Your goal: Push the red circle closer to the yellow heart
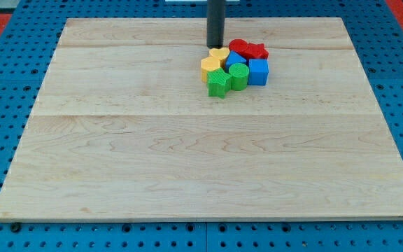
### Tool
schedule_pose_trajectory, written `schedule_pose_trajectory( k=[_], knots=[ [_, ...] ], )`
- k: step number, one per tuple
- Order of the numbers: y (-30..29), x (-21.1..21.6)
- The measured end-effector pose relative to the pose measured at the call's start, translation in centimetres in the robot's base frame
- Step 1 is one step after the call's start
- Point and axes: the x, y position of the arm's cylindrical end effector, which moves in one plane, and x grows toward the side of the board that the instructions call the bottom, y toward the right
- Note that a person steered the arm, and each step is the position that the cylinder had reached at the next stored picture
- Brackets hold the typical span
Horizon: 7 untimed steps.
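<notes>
The blocks sit in one tight cluster near the view's top, right of centre. The red circle [238, 46] is at the cluster's top, touching a red star [257, 50] on its right. The yellow heart [220, 54] lies just left of and below the red circle, very close to it. My tip [215, 46] stands at the cluster's top left, right at the yellow heart's upper edge and left of the red circle.
A yellow hexagon-like block [209, 67] sits at the cluster's left, a green star [218, 82] at its bottom, a green cylinder [238, 75] beside it, a blue cube [257, 71] at the right, another blue block [234, 59] in the middle. The wooden board [152, 154] has a blue pegboard around it.
</notes>
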Motion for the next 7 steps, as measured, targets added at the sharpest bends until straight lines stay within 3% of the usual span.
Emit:
schedule_pose_trajectory(
  k=[1,2,3,4,5,6,7],
  knots=[
    [0.1,1.7],
    [3.9,4.0],
    [4.2,3.2],
    [-0.7,0.1],
    [2.6,-4.6],
    [10.9,-3.9],
    [15.7,0.4]
  ],
)
